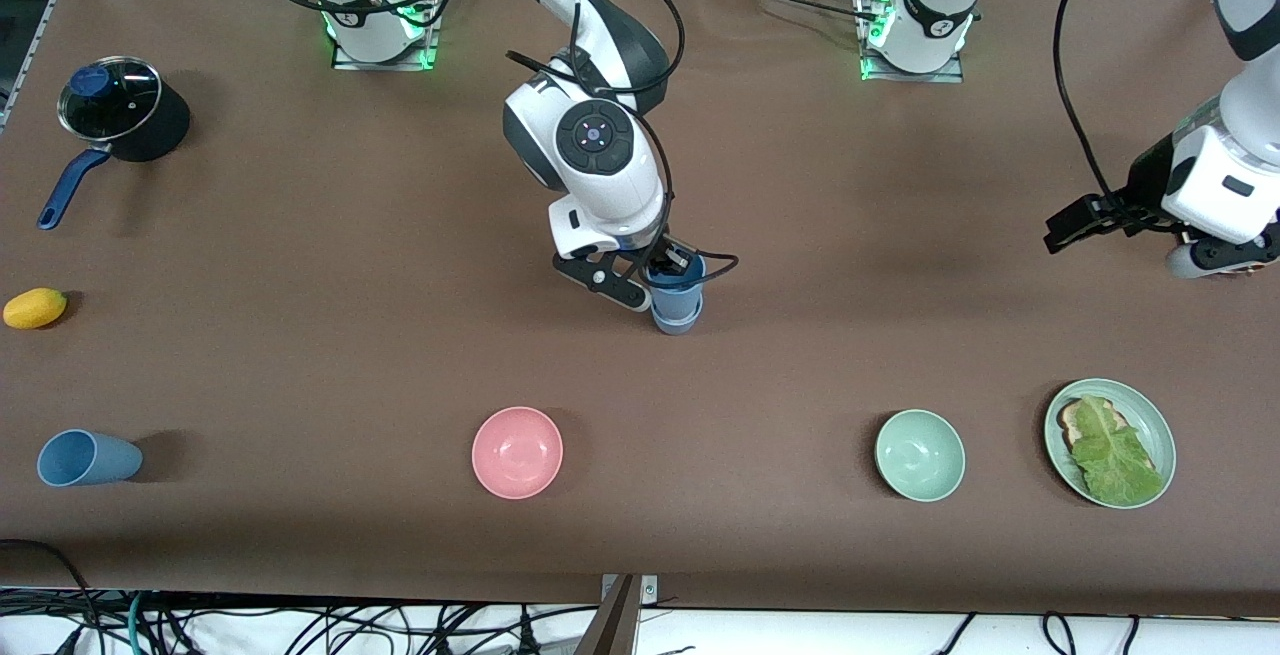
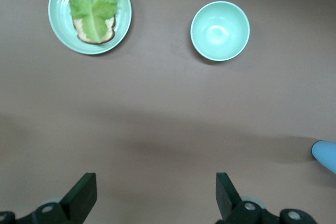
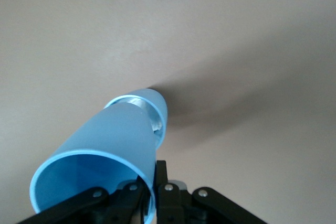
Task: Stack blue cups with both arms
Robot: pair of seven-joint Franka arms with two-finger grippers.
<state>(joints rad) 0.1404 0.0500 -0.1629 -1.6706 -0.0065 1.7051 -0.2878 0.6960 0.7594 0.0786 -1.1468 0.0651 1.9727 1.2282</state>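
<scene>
Your right gripper [image 1: 668,270] pinches a blue cup's [image 1: 676,293] rim, nested in another cup [image 1: 678,320]; your left gripper [image 2: 156,199], spread, waits above the counter [image 1: 850,265].

Three blue cups: two nested at the middle of the worktop, the upper cup [image 1: 676,280] in the lower cup [image 1: 677,315], and a third cup [image 1: 85,458] standing upright. Two bowls, one pink bowl [image 1: 517,452] and one green bowl [image 1: 920,455]. One plate [image 1: 1152,417]. One lidded pot [image 1: 115,115]. One yellow fruit [image 1: 35,308]. Two arms.
</scene>
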